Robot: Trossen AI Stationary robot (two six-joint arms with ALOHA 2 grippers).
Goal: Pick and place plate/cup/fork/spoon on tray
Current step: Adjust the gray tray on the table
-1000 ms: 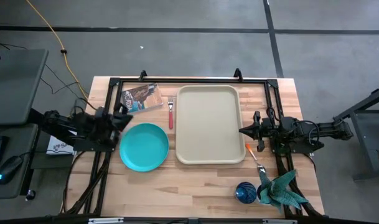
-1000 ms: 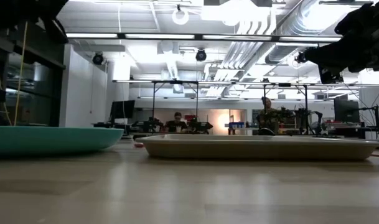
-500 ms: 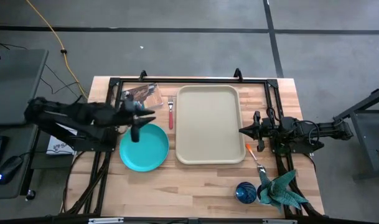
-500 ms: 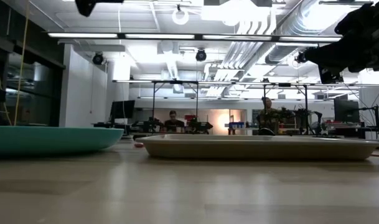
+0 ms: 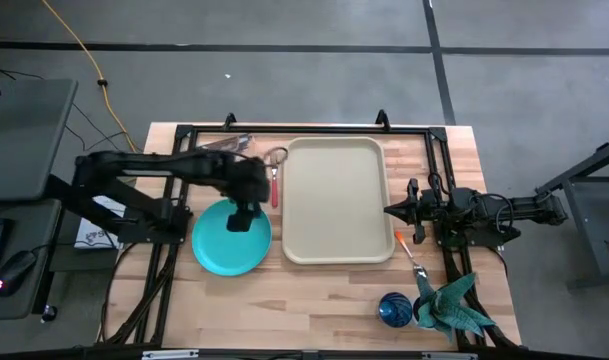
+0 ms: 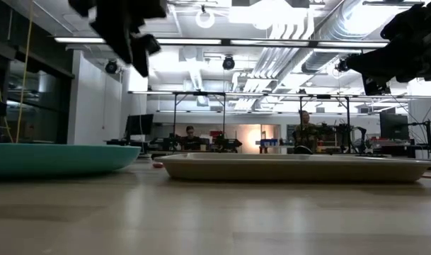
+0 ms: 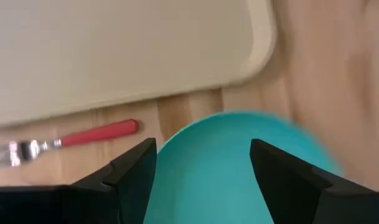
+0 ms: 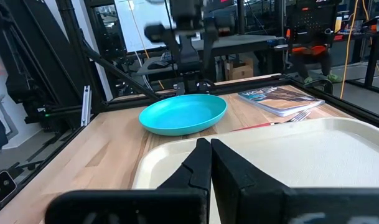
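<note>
The turquoise plate (image 5: 224,245) lies flat on the table, left of the beige tray (image 5: 336,200). My left gripper (image 7: 203,155) hangs open above the plate's far part, pointing down, well clear of it (image 6: 134,42). The red-handled fork (image 5: 275,187) lies between plate and tray. On the table by the tray's near right corner is the orange-handled spoon (image 5: 408,250). The dark-blue cup (image 5: 394,308) stands at the near right. My right gripper (image 5: 389,210) is shut at the tray's right rim and holds nothing.
A teal cloth lies crumpled next to the cup at the near right. A brown booklet (image 8: 281,99) lies at the far left, partly under my left arm in the high view. Black frame rails (image 5: 304,130) run along the table's far edge and sides.
My left gripper has swung from the table's left edge toward the right, out over the plate, has tipped to point down, and has opened. The plate and the other things have stayed where they were.
</note>
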